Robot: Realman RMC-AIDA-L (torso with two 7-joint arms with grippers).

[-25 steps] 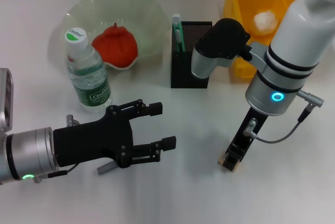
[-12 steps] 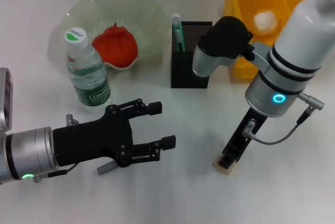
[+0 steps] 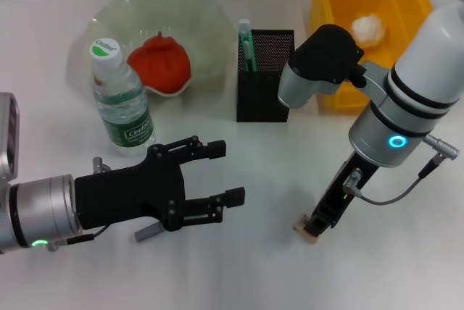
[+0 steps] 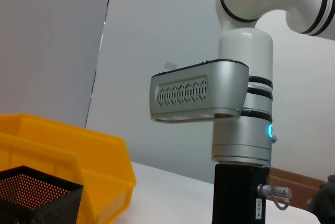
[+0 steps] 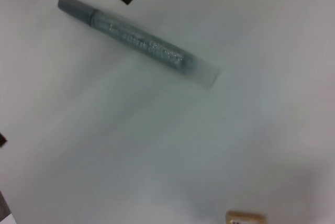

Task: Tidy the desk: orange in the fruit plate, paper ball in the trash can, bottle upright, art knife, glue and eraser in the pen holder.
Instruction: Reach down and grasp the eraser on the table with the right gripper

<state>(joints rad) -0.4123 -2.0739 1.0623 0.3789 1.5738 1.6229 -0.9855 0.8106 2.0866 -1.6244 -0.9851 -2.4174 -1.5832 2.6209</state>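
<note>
The orange lies in the pale-green fruit plate. In front of the plate the bottle stands upright. A green-and-white tool sticks out of the black mesh pen holder. The paper ball rests in the yellow trash can. My right gripper points down at the table, shut on the small beige eraser, which also shows in the right wrist view. My left gripper hovers open at front left above a grey stick; I cannot tell if it is the glue or the art knife.
The left wrist view shows the right arm's wrist close by, with the trash can and the pen holder in the left foreground. The white table runs to the front edge.
The right arm has leaned right, and its tip has shifted a little to the left with the eraser. The left arm has not moved.
</note>
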